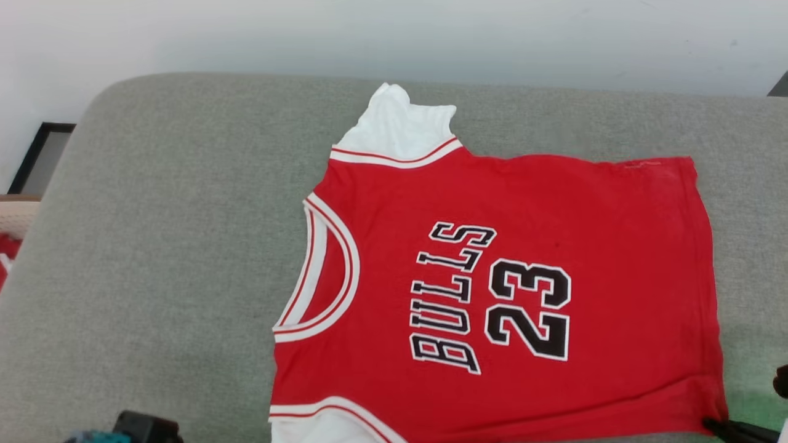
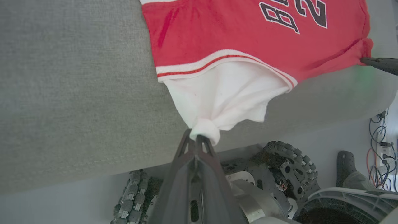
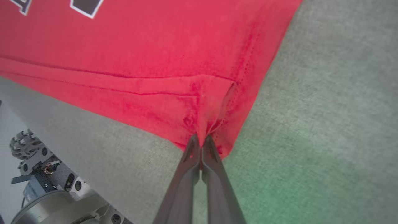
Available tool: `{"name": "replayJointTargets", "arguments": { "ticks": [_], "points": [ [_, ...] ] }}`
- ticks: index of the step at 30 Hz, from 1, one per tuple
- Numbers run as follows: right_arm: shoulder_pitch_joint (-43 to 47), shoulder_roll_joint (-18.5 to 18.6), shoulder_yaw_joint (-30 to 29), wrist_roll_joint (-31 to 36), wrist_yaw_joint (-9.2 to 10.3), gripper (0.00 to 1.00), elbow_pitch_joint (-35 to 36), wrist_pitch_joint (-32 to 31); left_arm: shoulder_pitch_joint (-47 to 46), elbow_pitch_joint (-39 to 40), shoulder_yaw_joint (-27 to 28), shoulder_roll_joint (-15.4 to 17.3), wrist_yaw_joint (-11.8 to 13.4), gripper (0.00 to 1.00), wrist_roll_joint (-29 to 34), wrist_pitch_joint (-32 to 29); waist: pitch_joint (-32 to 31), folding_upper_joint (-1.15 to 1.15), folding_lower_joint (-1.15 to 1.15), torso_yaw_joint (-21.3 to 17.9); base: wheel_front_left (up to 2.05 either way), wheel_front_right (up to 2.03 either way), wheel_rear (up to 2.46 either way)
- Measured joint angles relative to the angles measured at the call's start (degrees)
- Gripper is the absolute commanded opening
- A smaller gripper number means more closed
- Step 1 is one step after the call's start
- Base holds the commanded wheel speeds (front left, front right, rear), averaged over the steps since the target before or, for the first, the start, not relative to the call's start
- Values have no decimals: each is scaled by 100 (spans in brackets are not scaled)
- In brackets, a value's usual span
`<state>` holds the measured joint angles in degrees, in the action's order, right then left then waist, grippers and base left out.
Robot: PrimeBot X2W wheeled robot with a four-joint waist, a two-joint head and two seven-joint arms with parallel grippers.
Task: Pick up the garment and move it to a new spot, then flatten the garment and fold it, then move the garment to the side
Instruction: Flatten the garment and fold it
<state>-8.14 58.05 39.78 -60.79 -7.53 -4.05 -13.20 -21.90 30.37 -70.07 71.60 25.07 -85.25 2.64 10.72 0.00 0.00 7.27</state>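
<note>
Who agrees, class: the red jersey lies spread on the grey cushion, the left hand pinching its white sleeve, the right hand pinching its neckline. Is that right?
No. The right hand pinches the red hem corner of the jersey, not its neckline; the right wrist view shows it. The left hand does pinch the white sleeve.

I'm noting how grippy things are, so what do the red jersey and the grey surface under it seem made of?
The garment: soft matte knit, probably cotton jersey; it bunches and creases where the right gripper pinches its hem corner. The grey surface: matte woven or felt-like upholstery cloth, judging by its fine speckled grain; what lies beneath is hidden.
</note>
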Motion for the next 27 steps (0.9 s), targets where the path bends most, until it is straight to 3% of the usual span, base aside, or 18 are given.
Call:
{"name": "replayJointTargets", "arguments": {
  "ticks": [5,8,13,15,21,27],
  "points": [
    [512,-63,-780,163,0,0,370,-108,-49,275,164,253,232,0,19,125,58,0,0,-103,0,0,0],
    [528,-256,-1294,449,-1,0,564,-338,-498,432,370,572,259,0,356,-174,86,0,0,-193,0,0,0],
    [97,-768,-1814,1015,0,0,783,-945,-1549,230,788,679,-176,0,991,-1081,154,0,0,-345,0,0,0],
    [-197,-978,-1860,1232,0,0,760,-1182,-1944,-85,917,482,-485,0,1138,-1410,188,0,0,-401,0,0,0],
    [-1237,-1547,-1640,1578,0,0,233,-1611,-2888,-1656,995,-530,-1451,0,1377,-2185,296,0,0,-566,0,0,0],
    [-2178,-1993,-1143,1762,0,0,-757,-1759,-3273,-3420,825,-1559,-2063,0,1284,-2592,441,0,0,-683,0,0,0]
  ]
}}
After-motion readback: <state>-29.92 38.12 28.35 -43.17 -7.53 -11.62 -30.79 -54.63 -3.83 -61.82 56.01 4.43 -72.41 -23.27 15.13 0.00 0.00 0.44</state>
